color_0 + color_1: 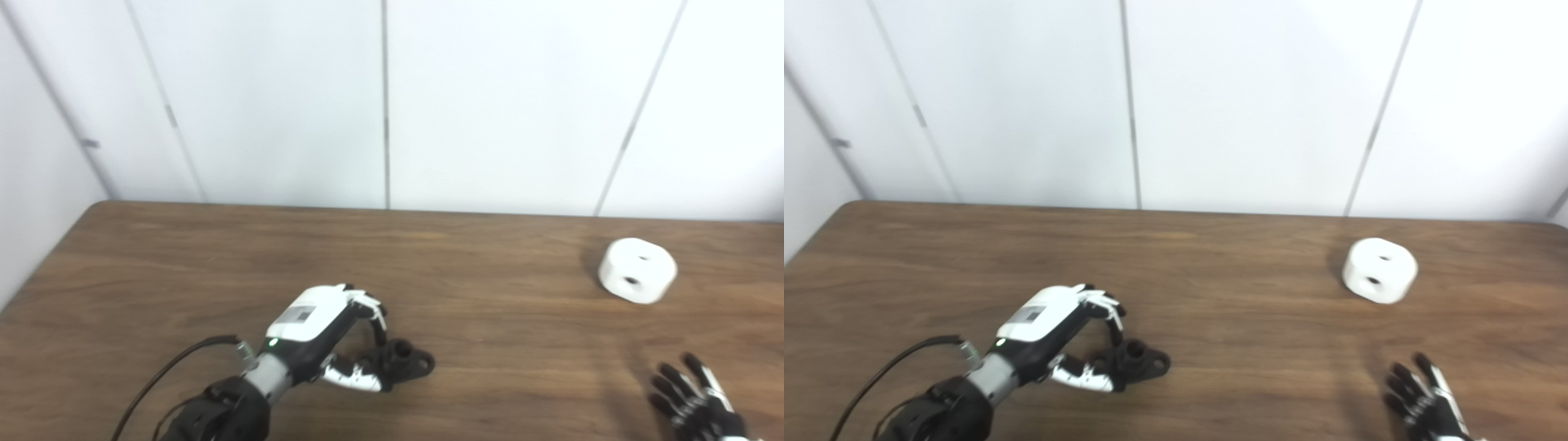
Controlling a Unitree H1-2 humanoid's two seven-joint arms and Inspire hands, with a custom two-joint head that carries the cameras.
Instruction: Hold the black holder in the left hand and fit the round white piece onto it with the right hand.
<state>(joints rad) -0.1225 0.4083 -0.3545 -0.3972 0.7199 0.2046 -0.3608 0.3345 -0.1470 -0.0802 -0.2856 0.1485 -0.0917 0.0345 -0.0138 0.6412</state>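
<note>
Black holder (pixel 407 360): lying on the wooden worktop (pixel 478 318), front left, clasped between fingers and thumb of left robot hand (pixel 334 334). Round white piece (pixel 637 270): far right, well apart. Right robot hand (pixel 695 398): empty, fingers spread.

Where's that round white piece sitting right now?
The round white plastic piece rests on the brown wooden table, far right side, beyond the open right hand.
</note>
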